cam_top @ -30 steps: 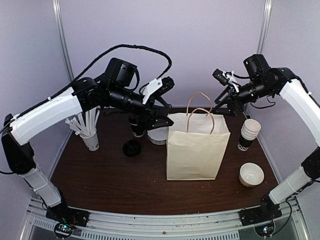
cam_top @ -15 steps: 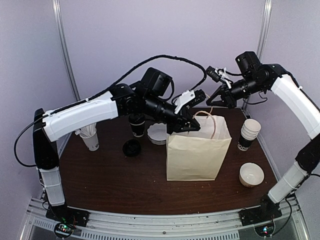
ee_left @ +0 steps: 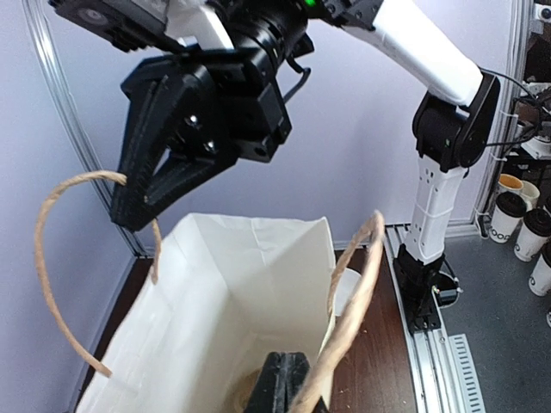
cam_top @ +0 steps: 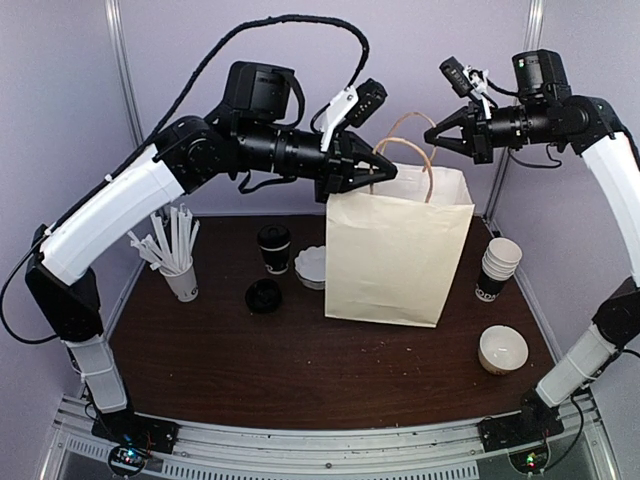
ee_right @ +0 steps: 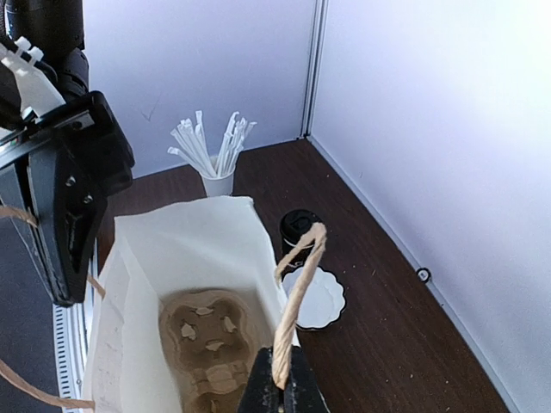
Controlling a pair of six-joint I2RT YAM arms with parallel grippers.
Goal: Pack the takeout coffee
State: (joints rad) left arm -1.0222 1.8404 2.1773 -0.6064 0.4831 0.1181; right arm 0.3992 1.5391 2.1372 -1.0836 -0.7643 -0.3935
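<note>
Top external shows my left gripper [cam_top: 387,172] and right gripper [cam_top: 431,133] newly pinched shut on the handles [ee_right: 297,280] of the bag [cam_top: 395,250], now raised; takeout coffee [cam_top: 273,247] still unpacked, left.

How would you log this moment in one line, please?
left fingers: shut on one handle | right fingers: shut on other handle | paper bag: held open | takeout coffee: on table, outside bag

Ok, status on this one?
Left gripper and right gripper each shut on a paper bag handle. Takeout coffee on table, outside bag. Nothing blocking it.
</note>
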